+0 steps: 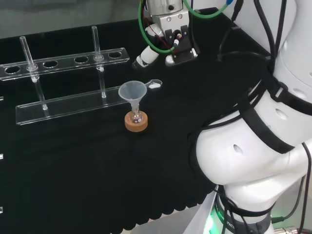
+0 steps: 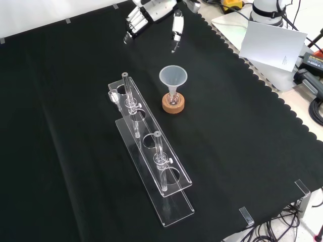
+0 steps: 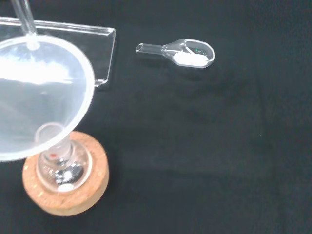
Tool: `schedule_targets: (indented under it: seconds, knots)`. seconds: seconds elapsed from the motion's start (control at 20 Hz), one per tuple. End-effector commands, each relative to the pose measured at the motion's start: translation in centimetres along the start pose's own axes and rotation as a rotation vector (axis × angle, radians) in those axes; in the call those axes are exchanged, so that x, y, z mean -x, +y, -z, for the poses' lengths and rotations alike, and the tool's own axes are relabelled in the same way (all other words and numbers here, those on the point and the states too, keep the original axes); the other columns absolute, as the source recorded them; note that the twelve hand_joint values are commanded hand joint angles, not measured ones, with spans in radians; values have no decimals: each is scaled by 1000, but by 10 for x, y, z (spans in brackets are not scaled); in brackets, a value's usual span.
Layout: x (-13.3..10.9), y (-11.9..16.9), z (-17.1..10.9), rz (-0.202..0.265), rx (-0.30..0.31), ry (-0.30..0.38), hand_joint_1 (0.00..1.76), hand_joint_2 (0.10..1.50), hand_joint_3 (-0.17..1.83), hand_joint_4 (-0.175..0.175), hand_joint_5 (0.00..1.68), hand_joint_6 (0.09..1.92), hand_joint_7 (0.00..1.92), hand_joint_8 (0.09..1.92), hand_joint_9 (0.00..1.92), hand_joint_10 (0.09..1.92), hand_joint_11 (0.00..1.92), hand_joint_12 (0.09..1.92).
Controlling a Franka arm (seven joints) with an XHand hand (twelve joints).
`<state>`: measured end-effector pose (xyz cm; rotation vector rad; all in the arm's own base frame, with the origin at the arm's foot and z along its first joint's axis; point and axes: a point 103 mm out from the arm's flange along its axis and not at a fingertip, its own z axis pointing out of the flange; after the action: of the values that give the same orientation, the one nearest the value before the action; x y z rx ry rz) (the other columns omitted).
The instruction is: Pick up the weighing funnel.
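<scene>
Lying on the black cloth [image 3: 219, 146] near the funnel [image 3: 34, 92], the weighing funnel [image 3: 183, 52] is holding some white powder. The funnel is standing in a small flask [image 3: 61, 168] on a cork ring [image 3: 78, 197]. The hand [image 2: 151, 11] is hovering apart from them, fingers spread, grasping nothing.

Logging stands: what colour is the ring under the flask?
Tan, speckled cork ring; clearest in wrist view.
</scene>
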<state>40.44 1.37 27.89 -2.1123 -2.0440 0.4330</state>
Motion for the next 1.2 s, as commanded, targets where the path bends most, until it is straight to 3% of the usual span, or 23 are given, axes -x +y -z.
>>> schedule_targets:
  seconds: [0.05, 0.5, 0.8, 1.2]
  knots:
    - [18, 21, 0, 8, -24, -7, 543, 755, 145, -76, 267, 87, 52, 712, 359, 716, 267, 1372]
    - [35, 62, -13, 21, -38, 5, 556, 758, 149, -78, 276, 87, 83, 731, 405, 717, 309, 1364]
    - [49, 98, -31, 18, -54, -14, 635, 768, 175, -76, 349, 87, 228, 744, 513, 667, 376, 1329]
    - [44, 140, -68, 32, -95, -36, 748, 754, 198, -67, 419, 87, 313, 743, 607, 633, 436, 1310]
